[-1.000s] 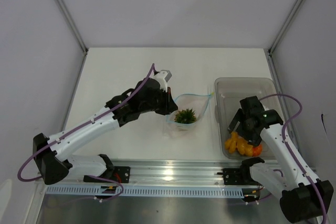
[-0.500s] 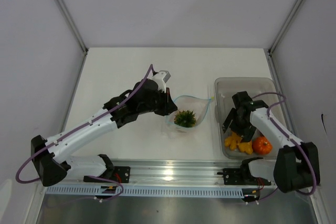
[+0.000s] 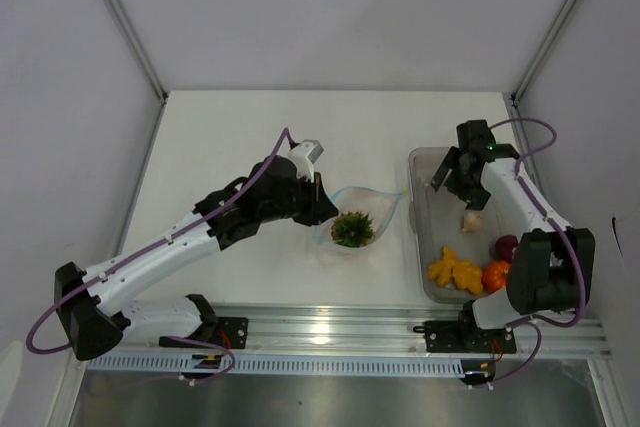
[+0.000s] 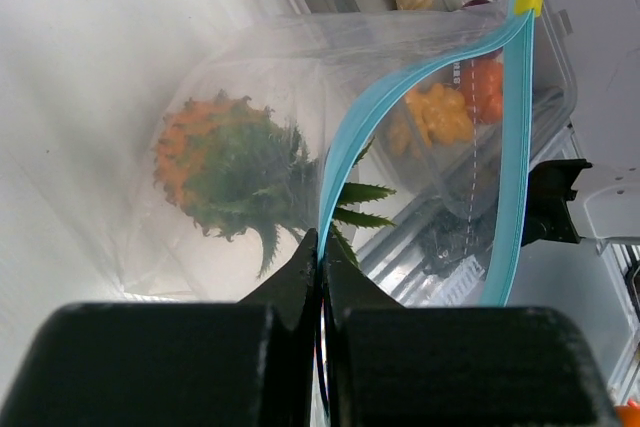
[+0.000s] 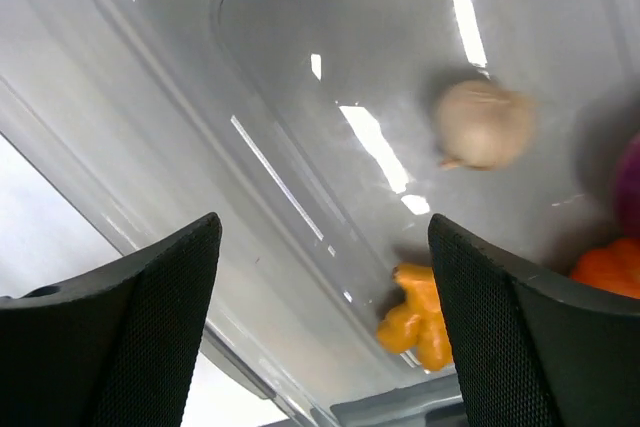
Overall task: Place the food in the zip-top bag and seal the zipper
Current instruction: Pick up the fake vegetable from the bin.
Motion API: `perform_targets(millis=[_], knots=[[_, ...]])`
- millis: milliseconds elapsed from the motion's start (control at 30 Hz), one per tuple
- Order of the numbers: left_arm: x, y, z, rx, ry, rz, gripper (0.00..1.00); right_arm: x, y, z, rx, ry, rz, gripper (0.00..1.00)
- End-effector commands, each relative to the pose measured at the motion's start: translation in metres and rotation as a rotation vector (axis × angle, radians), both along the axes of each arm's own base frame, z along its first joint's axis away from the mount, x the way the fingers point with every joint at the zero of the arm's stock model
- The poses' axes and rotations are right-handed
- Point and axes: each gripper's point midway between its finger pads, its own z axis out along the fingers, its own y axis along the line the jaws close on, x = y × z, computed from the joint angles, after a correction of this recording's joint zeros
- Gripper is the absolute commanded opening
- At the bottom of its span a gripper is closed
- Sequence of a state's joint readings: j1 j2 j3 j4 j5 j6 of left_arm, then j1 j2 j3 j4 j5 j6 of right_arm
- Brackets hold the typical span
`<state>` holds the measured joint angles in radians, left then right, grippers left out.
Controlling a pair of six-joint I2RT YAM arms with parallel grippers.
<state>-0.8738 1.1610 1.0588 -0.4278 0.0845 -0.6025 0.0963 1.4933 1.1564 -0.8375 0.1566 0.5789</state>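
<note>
Grey translucent bin (image 3: 435, 232) on white table (image 3: 240, 137), right side; aluminium rail (image 3: 330, 323) along near edge.

Swinging the right gripper (image 3: 455, 183), jaws apart and empty, from the near end of the grey bin (image 3: 415, 237) to its far end. Uncovering thereby the magenta-purple piece (image 3: 507, 246) and a beige round piece (image 3: 472, 219) (both hidden under the arm a second ago), with the red-orange piece (image 3: 494, 275) now only partly showing beside the lumpy orange pieces (image 3: 452, 271). Easing the left gripper (image 4: 320, 247), pinched on the zipper (image 4: 345, 152), slightly toward the near edge, the zip-top bag (image 4: 250, 67) and pineapple (image 4: 235, 182) shifting along.
</note>
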Motion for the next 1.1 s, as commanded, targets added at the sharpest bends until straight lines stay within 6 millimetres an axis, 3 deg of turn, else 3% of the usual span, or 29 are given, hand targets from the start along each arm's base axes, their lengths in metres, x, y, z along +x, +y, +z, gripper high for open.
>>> perform_targets(millis=[0, 33, 67, 100, 200, 267, 533, 700, 867, 1067], knots=[[0.000, -0.005, 0.021, -0.079, -0.032, -0.013, 0.01, -0.026, -0.054, 0.016, -0.139, 0.060, -0.095, 0.86], [-0.001, -0.007, 0.022, -0.086, -0.030, -0.024, 0.00, -0.033, -0.066, 0.017, -0.120, 0.054, -0.144, 0.85], [-0.001, -0.008, 0.022, -0.087, -0.031, -0.028, 0.01, -0.036, -0.066, 0.013, -0.059, 0.053, -0.162, 0.85], [-0.001, -0.009, 0.023, -0.088, -0.031, -0.032, 0.01, -0.050, -0.076, -0.001, -0.023, 0.088, -0.208, 0.84], [-0.003, -0.011, 0.022, -0.086, -0.025, -0.051, 0.01, -0.060, -0.078, -0.020, 0.037, 0.116, -0.231, 0.85], [-0.004, -0.012, 0.021, -0.089, -0.021, -0.063, 0.01, -0.054, -0.083, -0.026, 0.037, 0.098, -0.242, 0.84], [-0.008, -0.015, 0.021, -0.098, -0.008, -0.084, 0.00, -0.008, -0.069, -0.024, 0.141, -0.009, -0.170, 0.84], [-0.005, -0.018, 0.019, -0.098, -0.004, -0.081, 0.00, -0.011, -0.069, -0.046, 0.124, 0.068, -0.178, 0.84], [-0.005, -0.020, 0.019, -0.102, 0.004, -0.087, 0.00, -0.005, -0.067, -0.061, 0.127, 0.064, -0.177, 0.74], [-0.005, -0.018, 0.019, -0.092, 0.003, -0.082, 0.01, 0.003, -0.049, -0.071, 0.132, 0.075, -0.137, 0.68]])
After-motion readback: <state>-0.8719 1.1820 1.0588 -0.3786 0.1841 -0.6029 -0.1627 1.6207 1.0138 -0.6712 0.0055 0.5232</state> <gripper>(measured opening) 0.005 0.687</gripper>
